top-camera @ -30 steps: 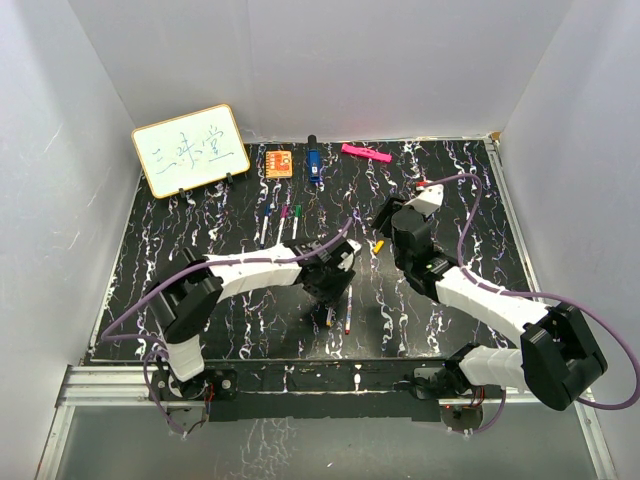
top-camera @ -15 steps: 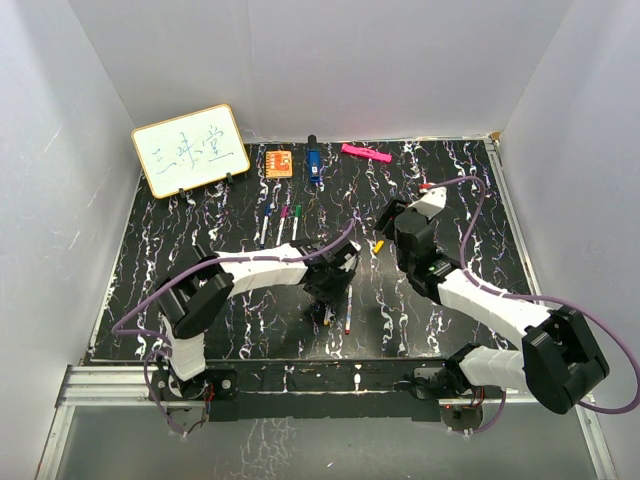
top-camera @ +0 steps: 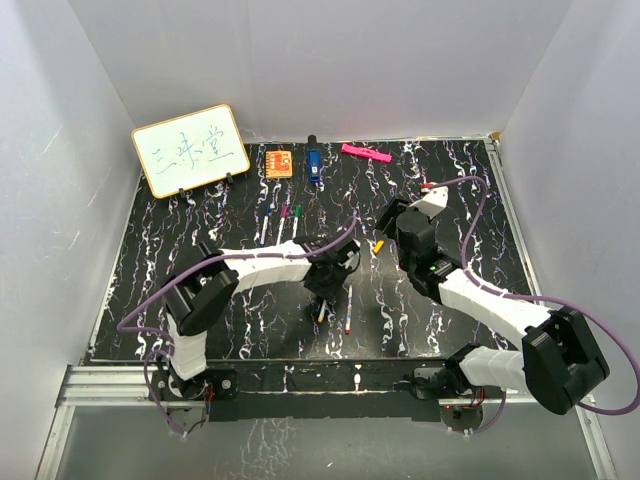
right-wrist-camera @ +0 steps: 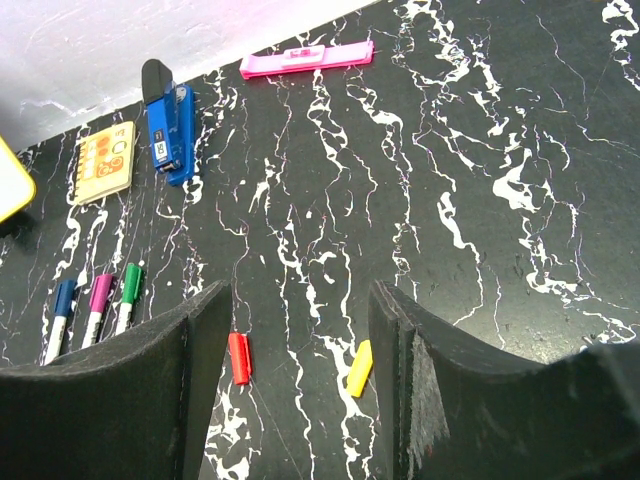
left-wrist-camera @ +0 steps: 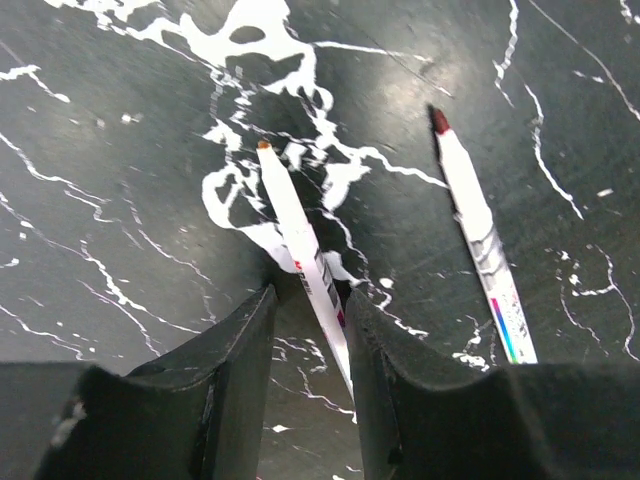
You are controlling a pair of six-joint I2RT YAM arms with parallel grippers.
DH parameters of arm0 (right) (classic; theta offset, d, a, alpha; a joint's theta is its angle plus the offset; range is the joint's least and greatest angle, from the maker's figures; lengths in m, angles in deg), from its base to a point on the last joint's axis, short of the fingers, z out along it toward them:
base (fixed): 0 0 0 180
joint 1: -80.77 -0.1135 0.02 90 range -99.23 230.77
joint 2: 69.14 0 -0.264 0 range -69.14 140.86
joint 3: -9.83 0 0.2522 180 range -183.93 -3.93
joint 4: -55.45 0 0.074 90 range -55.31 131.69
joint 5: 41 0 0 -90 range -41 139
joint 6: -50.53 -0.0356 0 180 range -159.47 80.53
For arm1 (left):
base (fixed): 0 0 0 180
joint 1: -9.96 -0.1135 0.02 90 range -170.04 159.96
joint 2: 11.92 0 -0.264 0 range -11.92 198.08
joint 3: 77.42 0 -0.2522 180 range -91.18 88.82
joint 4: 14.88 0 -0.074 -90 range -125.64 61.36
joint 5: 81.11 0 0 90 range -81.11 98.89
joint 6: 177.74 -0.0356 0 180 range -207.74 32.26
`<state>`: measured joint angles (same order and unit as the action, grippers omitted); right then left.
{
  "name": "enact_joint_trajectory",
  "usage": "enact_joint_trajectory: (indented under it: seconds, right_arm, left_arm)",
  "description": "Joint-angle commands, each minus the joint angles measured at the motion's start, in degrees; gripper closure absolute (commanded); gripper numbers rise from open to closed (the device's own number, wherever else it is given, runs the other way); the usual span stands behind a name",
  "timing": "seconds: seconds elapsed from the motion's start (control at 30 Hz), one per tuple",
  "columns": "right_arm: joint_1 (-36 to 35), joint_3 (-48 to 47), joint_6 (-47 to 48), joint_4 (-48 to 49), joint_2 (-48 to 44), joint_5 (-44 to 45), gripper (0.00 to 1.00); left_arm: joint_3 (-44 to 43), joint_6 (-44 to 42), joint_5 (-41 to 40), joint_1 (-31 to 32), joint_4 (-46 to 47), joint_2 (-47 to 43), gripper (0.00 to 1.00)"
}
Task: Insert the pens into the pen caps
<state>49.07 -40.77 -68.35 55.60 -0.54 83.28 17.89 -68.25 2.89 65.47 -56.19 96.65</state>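
Orange-tipped pen (left-wrist-camera: 290, 215) flat on the black marbled table (left-wrist-camera: 120, 200), between the narrowly parted fingers of the left gripper (left-wrist-camera: 308, 292), with a gap on its left side, not pinched.

Just right of it and apart, a second pen (left-wrist-camera: 478, 240) with a dark red tip. Printed colour stripes on both barrels, lettering too small to read; print shown only by the left wrist view. Fingers of the right gripper (right-wrist-camera: 300, 290) spread wide, nothing between. Beyond them, red cap (right-wrist-camera: 238, 357) and yellow cap (right-wrist-camera: 359, 367) loose on the table, near each other, the red one not made out overhead. Left of the caps, three capped pens (right-wrist-camera: 100, 300) side by side: blue, magenta, green. Along the far edge: orange block (right-wrist-camera: 105, 160) with unreadable print, blue-and-black stapler (right-wrist-camera: 170, 120), pink bar (right-wrist-camera: 308, 58). Whole only overhead: whiteboard (top-camera: 190, 150) at far left, blue handwritten characters, not legible.
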Motion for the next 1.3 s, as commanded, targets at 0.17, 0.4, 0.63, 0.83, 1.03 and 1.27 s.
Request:
enact_joint_trajectory:
  seconds: [0.17, 0.4, 0.63, 0.83, 1.03, 1.27]
  right_arm:
    - [0.99, 0.48, -0.59, 3.18, -1.63, 0.09, 0.45]
    - [1.34, 0.41, -1.00, 3.38, -0.99, -0.68, 0.45]
    - [1.82, 0.15, -0.47, 3.26, -1.31, -0.77, 0.45]
    - [2.26, -0.13, -1.12, 3.28, -0.97, -1.37, 0.45]
    - [2.63, -0.16, -2.28, 3.26, 0.17, -2.09, 0.45]
    - [3.18, -0.32, -2.36, 3.49, 0.80, -2.65, 0.45]
  left_arm:
    - [4.18, -3.94, -2.53, -6.47, -5.40, 5.76, 0.69]
    - [4.23, -7.37, -0.57, -11.03, -7.19, 6.25, 0.69]
    - [5.35, -6.33, 5.59, -11.38, -8.03, 5.26, 0.69]
    - [7.96, -4.19, 11.02, -11.31, -9.91, 1.94, 0.71]
    - [9.68, -3.59, 10.50, -11.36, -13.75, 0.28, 0.71]
    - [10.34, -3.22, 11.14, -10.38, -15.16, 0.87, 0.72]
